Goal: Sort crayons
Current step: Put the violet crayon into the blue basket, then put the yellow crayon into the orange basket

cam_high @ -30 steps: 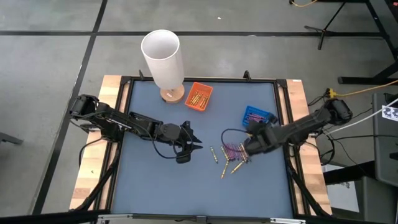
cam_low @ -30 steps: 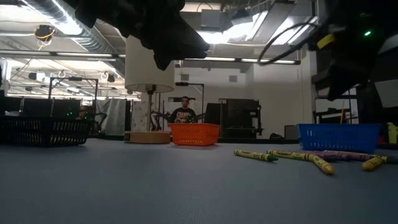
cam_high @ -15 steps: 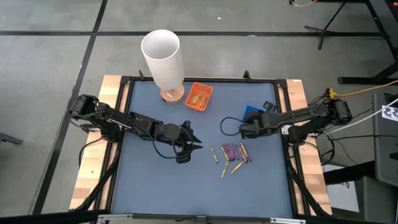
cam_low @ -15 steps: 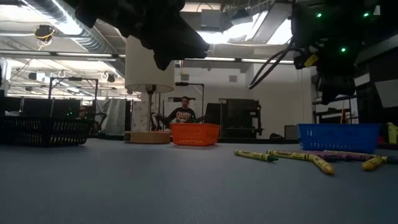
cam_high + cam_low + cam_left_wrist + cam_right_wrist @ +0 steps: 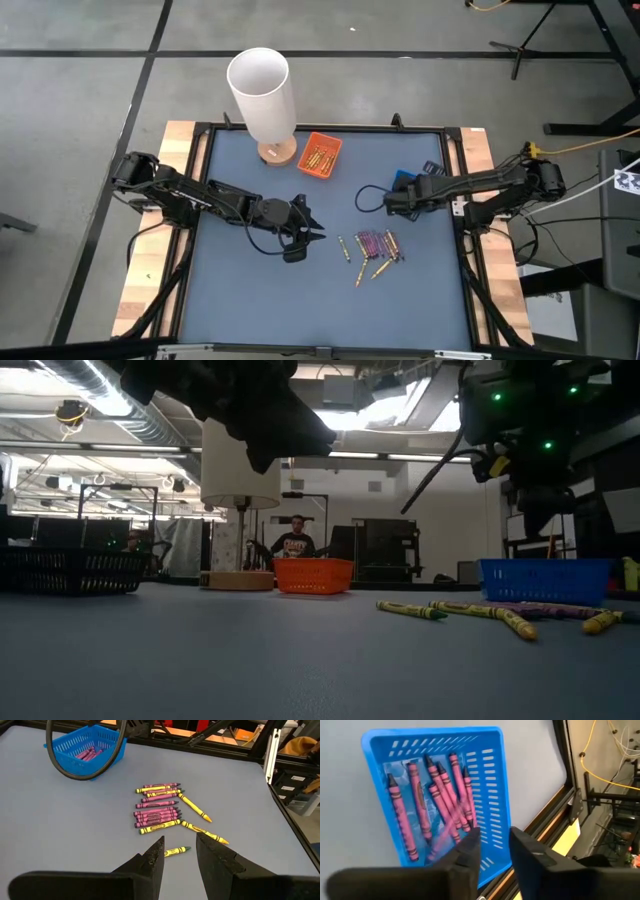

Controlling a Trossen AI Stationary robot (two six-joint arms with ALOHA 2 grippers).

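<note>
The right claw (image 5: 390, 201) hovers over the blue basket (image 5: 490, 795) at the tabletop's (image 5: 260, 290) far right, its fingers (image 5: 467, 851) parted with nothing firmly between them, while a blurred purple crayon (image 5: 442, 834) shows above the purple ones already lying inside. The remaining crayons (image 5: 372, 250), yellow and purple, lie loose near the tabletop's middle. The left claw (image 5: 312, 226) hangs just left of them, spread and empty.
</note>
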